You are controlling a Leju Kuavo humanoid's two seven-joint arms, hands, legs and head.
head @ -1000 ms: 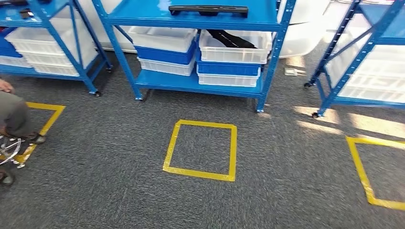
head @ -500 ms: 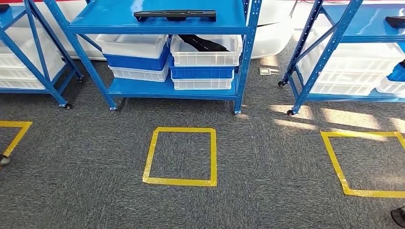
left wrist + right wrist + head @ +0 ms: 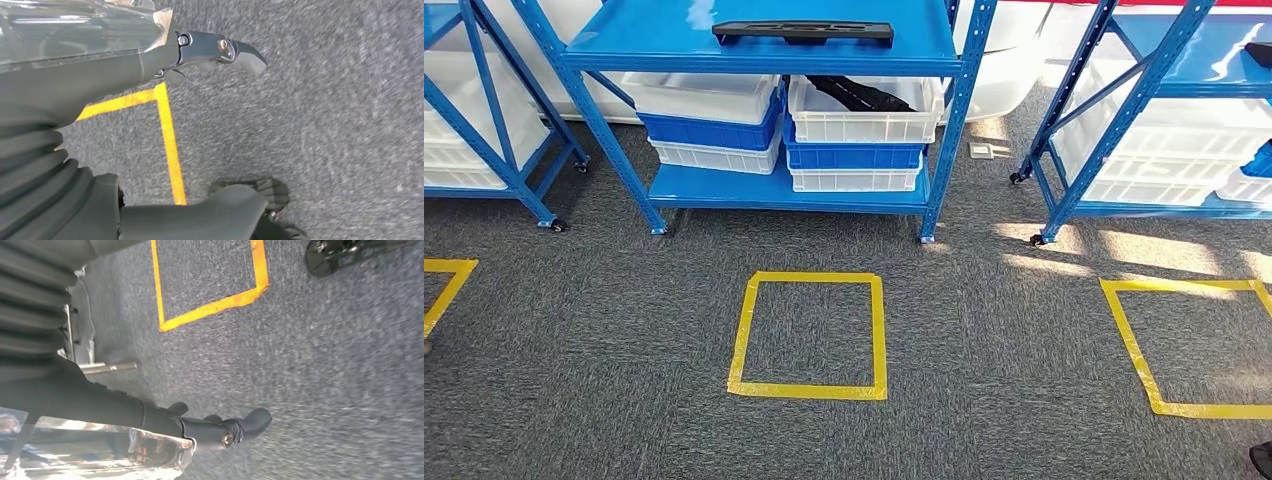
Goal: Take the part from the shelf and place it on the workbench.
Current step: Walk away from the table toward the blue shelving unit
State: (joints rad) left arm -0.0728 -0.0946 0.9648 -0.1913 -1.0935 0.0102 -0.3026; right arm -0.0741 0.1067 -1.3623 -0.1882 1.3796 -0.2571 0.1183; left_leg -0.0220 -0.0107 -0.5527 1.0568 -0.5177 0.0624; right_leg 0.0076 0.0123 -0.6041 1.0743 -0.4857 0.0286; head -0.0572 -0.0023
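Observation:
A long flat black part (image 3: 804, 32) lies on the top level of the blue shelf (image 3: 764, 62) straight ahead. A second black part (image 3: 859, 92) sticks out of a white bin (image 3: 864, 115) on the level below. My left hand (image 3: 165, 60) hangs beside my body over the grey carpet, fingers apart and holding nothing. My right hand (image 3: 150, 415) hangs the same way above the carpet, fingers stretched out with nothing in them. Both hands are far from the shelf.
A yellow tape square (image 3: 809, 335) marks the carpet in front of the shelf, and another (image 3: 1194, 345) lies to the right. More blue shelves with white bins stand at left (image 3: 484, 120) and right (image 3: 1144, 100). A small white object (image 3: 989, 150) lies on the floor.
The whole picture has shifted: the camera swung right and then steadied, leaving the shelf a little left of centre. A person at the left edge one second ago is out of the frame.

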